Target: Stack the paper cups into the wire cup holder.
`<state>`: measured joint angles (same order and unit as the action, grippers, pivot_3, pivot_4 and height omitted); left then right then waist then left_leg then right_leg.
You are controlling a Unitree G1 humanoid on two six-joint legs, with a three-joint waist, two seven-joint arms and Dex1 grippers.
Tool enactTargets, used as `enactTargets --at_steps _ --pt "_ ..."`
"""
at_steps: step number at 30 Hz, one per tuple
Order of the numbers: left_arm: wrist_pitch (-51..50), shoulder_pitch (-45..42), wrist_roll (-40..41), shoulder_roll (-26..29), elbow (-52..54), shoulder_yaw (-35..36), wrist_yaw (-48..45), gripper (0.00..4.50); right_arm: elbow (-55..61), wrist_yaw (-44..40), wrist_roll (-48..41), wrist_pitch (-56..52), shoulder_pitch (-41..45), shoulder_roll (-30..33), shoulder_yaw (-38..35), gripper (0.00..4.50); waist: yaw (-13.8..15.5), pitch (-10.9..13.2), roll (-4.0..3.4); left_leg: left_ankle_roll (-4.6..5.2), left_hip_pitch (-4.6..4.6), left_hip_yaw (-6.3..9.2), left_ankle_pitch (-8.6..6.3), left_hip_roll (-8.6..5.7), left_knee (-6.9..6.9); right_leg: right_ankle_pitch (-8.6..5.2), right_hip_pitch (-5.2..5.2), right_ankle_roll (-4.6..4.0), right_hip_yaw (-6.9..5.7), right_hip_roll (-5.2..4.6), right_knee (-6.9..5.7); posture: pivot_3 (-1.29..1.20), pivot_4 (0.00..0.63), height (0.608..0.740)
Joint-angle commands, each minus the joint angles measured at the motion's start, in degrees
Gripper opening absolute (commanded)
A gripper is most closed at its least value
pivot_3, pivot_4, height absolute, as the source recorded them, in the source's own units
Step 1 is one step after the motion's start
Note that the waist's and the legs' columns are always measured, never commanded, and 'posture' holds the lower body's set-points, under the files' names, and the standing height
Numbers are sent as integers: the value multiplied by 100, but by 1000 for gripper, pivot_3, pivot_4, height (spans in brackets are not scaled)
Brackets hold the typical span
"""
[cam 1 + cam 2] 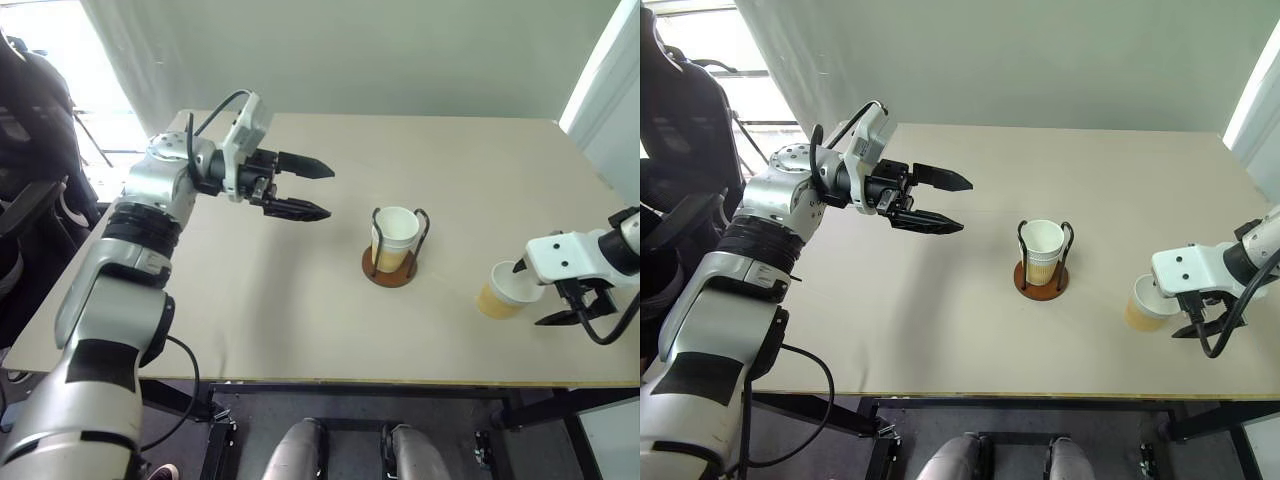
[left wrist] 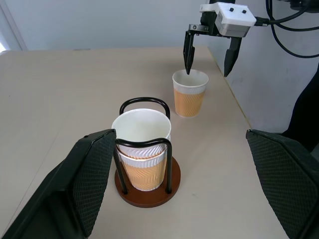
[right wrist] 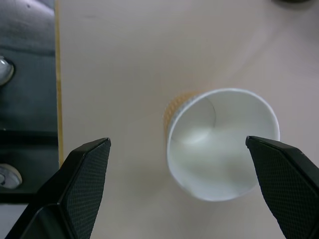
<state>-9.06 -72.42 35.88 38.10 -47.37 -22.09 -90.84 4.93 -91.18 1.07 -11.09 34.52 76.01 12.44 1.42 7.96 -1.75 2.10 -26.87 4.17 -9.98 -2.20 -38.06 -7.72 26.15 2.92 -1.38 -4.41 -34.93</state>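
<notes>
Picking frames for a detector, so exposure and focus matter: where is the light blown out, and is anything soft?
Left eye view: window at upper left washed out white. Right wrist view: the loose paper cup has a bright sheen inside, and the cup and table behind the right gripper fingers look soft. Left wrist view: cups in the wire cup holder look crisp.

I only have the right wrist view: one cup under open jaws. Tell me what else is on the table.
Observer: A wire cup holder stands mid-table, to the robot's left of your loose cup.
Operator: Report its contents.
Observer: Two paper cups are nested in it, upright between the loops.
Operator: Give me the left arm.
Observer: The left gripper hangs above the table left of the holder, jaws open, holding nothing.
</notes>
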Motion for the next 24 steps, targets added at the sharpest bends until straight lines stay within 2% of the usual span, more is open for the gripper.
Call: enactTargets --at_steps 1,11,24 --pt "-6 -123 11 27 149 190 -166 4500 -58 2 143 159 40 -11 -48 4478 1 0 0 0 -1 1 0 0 0 1 0 1 0 -1 0 0 150 740" --pt "87 -74 130 58 78 156 -166 4500 -6 -22 208 255 -142 -88 -88 4478 1 0 0 1 0 0 0 -1 0 1 -2 2 0 -1 2 0 150 740" --pt "156 249 807 751 1182 -832 -166 4500 -103 -38 319 378 -83 -232 -49 4478 6 0 0 0 8 1 0 0 0 2 -10 -1 0 -1 2 0 150 740"
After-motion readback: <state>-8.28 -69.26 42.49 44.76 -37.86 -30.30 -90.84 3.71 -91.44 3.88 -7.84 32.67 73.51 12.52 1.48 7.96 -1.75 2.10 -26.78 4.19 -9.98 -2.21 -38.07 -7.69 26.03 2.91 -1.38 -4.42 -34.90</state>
